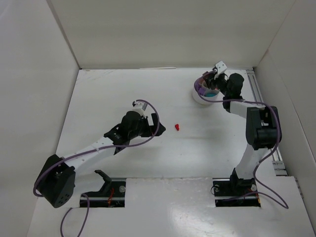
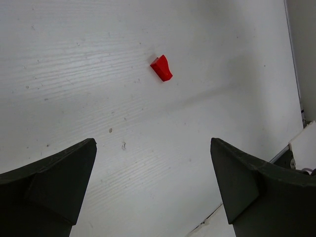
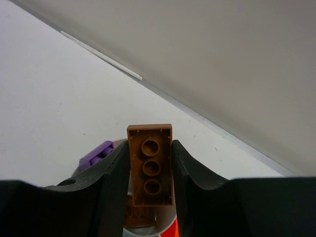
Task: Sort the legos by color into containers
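My right gripper [image 3: 150, 170] is shut on a brown lego brick [image 3: 150, 164], its hollow underside facing the camera, held over the round white tub [image 1: 202, 97] at the far right. Below it in the tub lie another brown piece [image 3: 137, 215], a purple piece [image 3: 97, 153] and an orange piece [image 3: 170, 229]. From above, purple and teal pieces [image 1: 211, 92] show in the tub. A small red lego [image 1: 177, 127] lies on the table; it also shows in the left wrist view [image 2: 162, 68]. My left gripper [image 2: 153, 187] is open and empty, just left of the red lego.
White walls enclose the table on three sides. The right arm [image 1: 259, 129] reaches along the right wall. A raised rail runs along the right table edge [image 1: 256, 94]. The arm bases sit at the near edge.
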